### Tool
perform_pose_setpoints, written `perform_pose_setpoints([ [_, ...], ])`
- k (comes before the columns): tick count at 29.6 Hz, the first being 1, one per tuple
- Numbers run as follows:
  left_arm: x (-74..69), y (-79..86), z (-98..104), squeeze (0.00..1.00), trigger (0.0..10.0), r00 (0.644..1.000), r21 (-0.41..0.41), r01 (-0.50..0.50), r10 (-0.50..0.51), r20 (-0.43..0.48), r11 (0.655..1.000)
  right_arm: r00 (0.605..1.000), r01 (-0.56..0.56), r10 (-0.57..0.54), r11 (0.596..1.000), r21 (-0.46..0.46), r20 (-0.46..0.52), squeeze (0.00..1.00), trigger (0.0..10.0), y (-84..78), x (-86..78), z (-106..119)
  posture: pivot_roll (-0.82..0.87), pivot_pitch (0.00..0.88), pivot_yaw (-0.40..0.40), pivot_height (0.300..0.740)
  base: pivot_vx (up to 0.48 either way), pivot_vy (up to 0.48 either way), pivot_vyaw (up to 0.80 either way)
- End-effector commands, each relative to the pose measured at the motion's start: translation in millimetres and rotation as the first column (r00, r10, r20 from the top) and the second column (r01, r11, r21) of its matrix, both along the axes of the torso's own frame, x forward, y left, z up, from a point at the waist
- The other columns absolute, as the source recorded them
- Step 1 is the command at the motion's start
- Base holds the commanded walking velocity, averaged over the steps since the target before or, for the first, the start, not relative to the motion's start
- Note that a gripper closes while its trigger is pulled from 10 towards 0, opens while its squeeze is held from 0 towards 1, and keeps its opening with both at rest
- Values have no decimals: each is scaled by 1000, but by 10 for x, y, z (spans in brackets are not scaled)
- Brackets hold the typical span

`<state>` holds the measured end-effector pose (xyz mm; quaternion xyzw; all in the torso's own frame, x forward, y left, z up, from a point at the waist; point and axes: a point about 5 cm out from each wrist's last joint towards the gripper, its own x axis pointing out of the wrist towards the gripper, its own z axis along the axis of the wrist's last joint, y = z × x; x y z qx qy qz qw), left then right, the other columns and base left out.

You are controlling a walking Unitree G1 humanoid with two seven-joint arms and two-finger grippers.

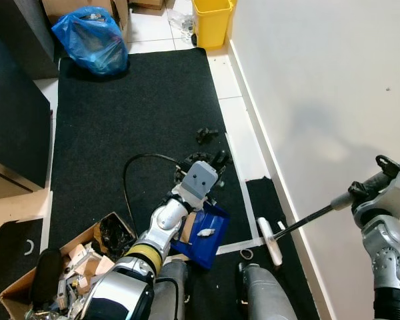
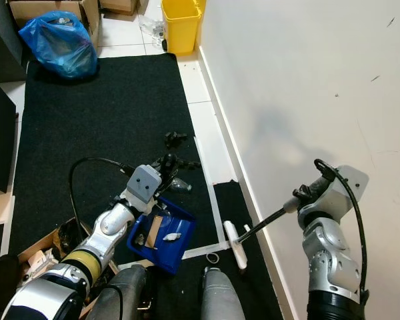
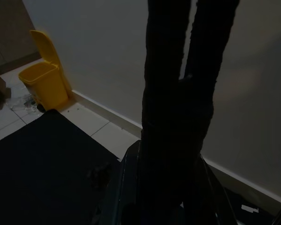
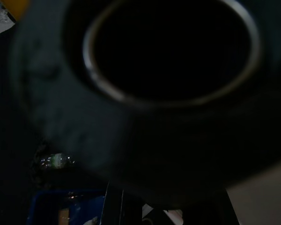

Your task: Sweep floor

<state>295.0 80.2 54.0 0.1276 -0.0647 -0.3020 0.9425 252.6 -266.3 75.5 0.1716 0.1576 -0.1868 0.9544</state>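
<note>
The left gripper point(image 1: 217, 162) is blocking the dustpan's point(image 1: 217, 241) far rim, and the right gripper point(image 2: 305, 191) is plainly visible (at the top of the broom handle point(image 2: 270, 218)).

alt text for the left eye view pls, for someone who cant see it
The left gripper is empty above a blue dustpan on a black mat, while the right gripper holds a broom beside the white wall. A yellow bin stands ahead.

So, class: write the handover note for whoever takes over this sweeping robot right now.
Left gripper holds nothing; the blue dustpan lies on the black mat, low in front of the robot.
Right gripper holds the broom handle; the white broom head rests on the floor by the wall.
Done: paper scraps lie in the pan.
Left: dark debris on the mat ahead and a small ring near the broom head.
</note>
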Motion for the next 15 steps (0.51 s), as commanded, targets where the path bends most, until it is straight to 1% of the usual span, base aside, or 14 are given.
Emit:
perform_pose_setpoints([
  [1,-88,-111,-76,0,10000,999,-22,35,-35,-37,999,999,6,-2,994,105,-37,0,10000,66,-55,-126,-74,194,-79,740,0,0,0],
  [2,-89,-108,-77,0,10000,999,-22,34,-35,-36,999,999,32,-26,986,163,-41,0,10000,94,-58,-148,-72,193,-79,740,0,0,0],
  [3,-89,-108,-77,0,10000,999,-22,34,-35,-36,999,999,32,-26,986,163,-41,0,10000,94,-58,-148,-72,193,-79,740,0,0,0],
  [4,-90,-107,-77,0,10000,999,-21,35,-35,-36,999,998,56,-46,974,217,-48,0,10000,115,-62,-172,-72,193,-79,740,0,0,0],
  [5,-89,-106,-77,0,10000,999,-21,35,-35,-36,999,997,65,-54,969,237,-51,0,10000,123,-62,-181,-73,193,-79,740,0,0,0],
  [6,-89,-106,-77,0,10000,999,-21,35,-35,-36,999,997,65,-54,969,237,-51,0,10000,123,-62,-181,-73,193,-79,740,0,0,0],
  [8,-88,-105,-75,0,10000,999,-21,34,-35,-36,999,996,86,-78,954,286,-41,0,10000,137,-53,-187,-73,193,-79,740,0,0,0],
  [10,-88,-105,-75,0,10000,999,-21,34,-35,-36,999,996,86,-78,954,286,-41,0,10000,137,-53,-187,-73,193,-79,740,0,0,0],
  [11,-86,-103,-74,0,10000,999,-22,34,-35,-36,999,994,110,-109,930,352,-22,0,10000,163,-31,-178,-77,193,-77,740,0,0,0],
  [12,-86,-103,-74,0,10000,999,-22,34,-35,-36,999,993,118,-121,920,374,-17,0,10000,173,-24,-173,-77,193,-77,740,0,0,0],
  [13,-86,-103,-74,0,10000,999,-22,34,-35,-36,999,993,118,-121,920,374,-17,0,10000,173,-24,-173,-77,193,-77,740,0,0,0],
  [14,-88,-115,-73,0,10000,999,-23,38,-39,-36,999,985,149,-172,892,428,14,0,10000,188,18,-136,-79,192,-75,740,0,0,0],
  [15,-88,-119,-73,0,10000,999,-23,39,-40,-36,999,979,161,-200,877,453,38,0,10000,191,44,-104,-78,192,-74,740,0,0,0],
])
